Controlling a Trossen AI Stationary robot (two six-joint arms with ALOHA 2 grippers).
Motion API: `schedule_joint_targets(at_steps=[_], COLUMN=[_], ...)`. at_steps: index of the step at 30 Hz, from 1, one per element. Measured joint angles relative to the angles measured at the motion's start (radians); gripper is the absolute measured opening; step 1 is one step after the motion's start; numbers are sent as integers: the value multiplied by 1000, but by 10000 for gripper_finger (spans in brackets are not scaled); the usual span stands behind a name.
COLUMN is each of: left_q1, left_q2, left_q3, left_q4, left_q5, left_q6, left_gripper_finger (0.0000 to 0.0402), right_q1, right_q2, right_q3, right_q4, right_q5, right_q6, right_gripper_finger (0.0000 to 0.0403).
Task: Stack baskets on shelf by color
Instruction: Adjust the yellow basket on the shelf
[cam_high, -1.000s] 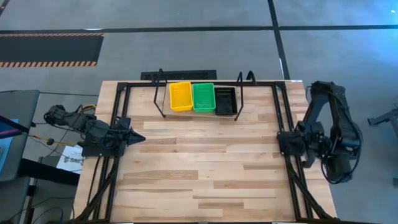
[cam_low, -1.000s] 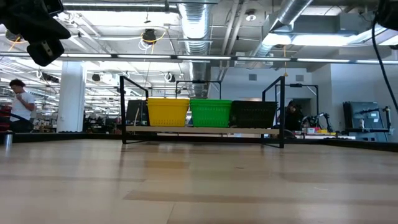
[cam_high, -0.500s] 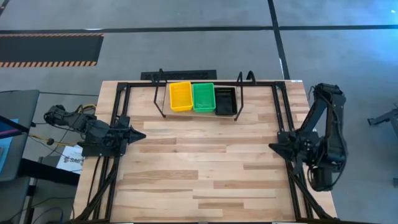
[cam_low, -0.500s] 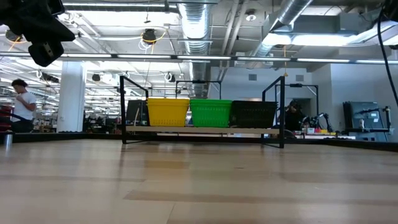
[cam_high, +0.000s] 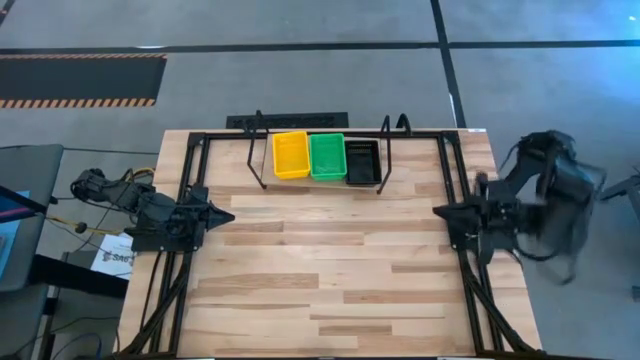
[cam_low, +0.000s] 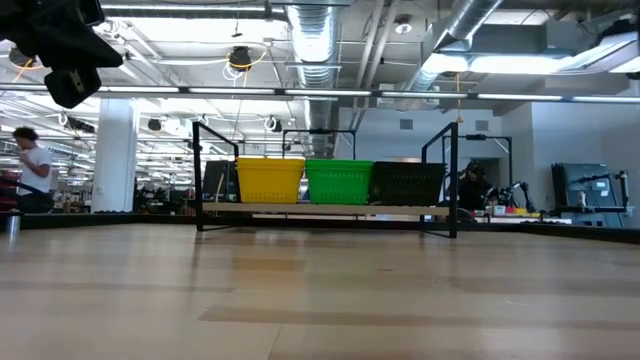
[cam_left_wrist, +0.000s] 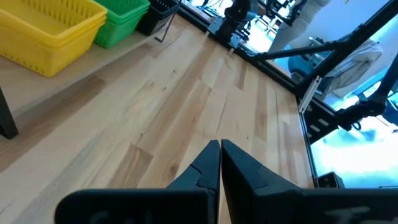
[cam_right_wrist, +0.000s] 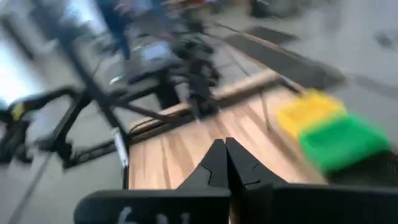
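Three baskets stand side by side by their bottoms on the low wooden shelf at the table's far side: yellow, green and black. The low view shows them in the same row, yellow, green, black. My left gripper hovers shut at the table's left edge, pointing toward the middle; its wrist view shows the shut fingers over bare wood. My right gripper is shut at the right edge, raised and blurred, holding nothing.
A black tube frame runs along the table's left, far and right sides. The wooden top between the two grippers and in front of the shelf is free room. People and workstations show in the room beyond the table.
My right arm has risen and shifted a little at the table's right edge, toward the far edge. Its wrist has rolled and its fingers have stayed shut. The baskets have kept their places.
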Motion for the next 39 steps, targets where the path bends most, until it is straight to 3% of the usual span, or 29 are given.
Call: schedule_joint_targets(at_steps=[3, 6, 13, 16, 25, 33, 39], left_q1=[0, 0, 0, 0, 0, 0, 0], left_q2=[0, 0, 0, 0, 0, -12, -118], left_q3=[0, 0, 0, 0, 0, 0, 0], left_q4=[0, 0, 0, 0, -1, -57, -81], left_q5=[0, -1, 1, 1, 15, 85, 99], left_q6=[7, 16, 19, 20, 53, 72, 106], left_gripper_finger=[0, 0, 0, 0, 0, 0, 0], right_q1=[-171, -354, -784, -900, -1070, -1110, -1086], right_q2=[1, 1, 32, 54, 37, -246, -456], right_q3=[76, 116, 107, 75, -109, -423, -633], right_q4=[332, 489, 364, 369, 551, 820, 937], right_q5=[-316, -680, -1107, -1273, -1500, -1452, -1375], right_q6=[-577, -882, -806, -802, -842, -740, -614], right_gripper_finger=[0, 0, 0, 0, 0, 0, 0])
